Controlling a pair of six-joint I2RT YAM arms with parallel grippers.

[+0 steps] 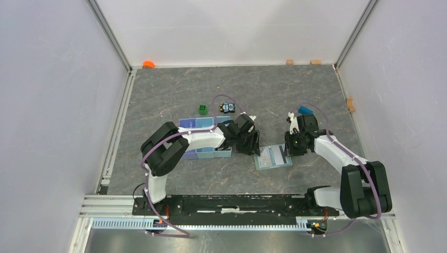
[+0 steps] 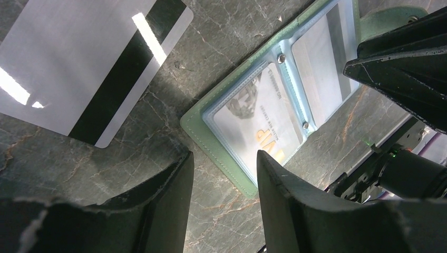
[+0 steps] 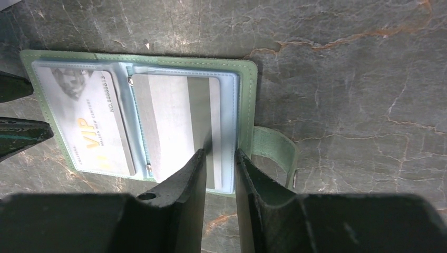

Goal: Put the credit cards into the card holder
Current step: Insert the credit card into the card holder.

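Left wrist view shows our left claw (image 2: 224,176) low over the table (image 2: 158,134), fingers (image 2: 171,190) about half open with nothing between them but bare stone. Up and to the left, just past the fingertip on that side, lies the loose card (image 2: 79,63). It is flat, dark stripe up, its long axis running near-left to far-right and its far edges cut off by the picture. Up and to the right, about as near, lies the wallet (image 2: 263,113), spread open and slanting much the same way. We judge the coming move a short reach leftward for this arm, then a carry across to the right.

Our right claw (image 3: 219,158) stands over the wallet's tab (image 3: 271,150) end, fingers (image 3: 182,190) almost together with a thin gap, and we see nothing gripped. Beneath it a striped card (image 3: 174,121) sits in one clear pocket and a VIP card (image 3: 87,118) in the other. Both pockets on show are therefore filled; whether another sleeve lies under them we cannot tell.

Open stone surrounds the loose card, but it lies flush, so we expect lifting an edge to be the hard part. From above we cannot pick it out; a blue tray (image 1: 196,124) sits under the left arm, on the side away from the wallet.
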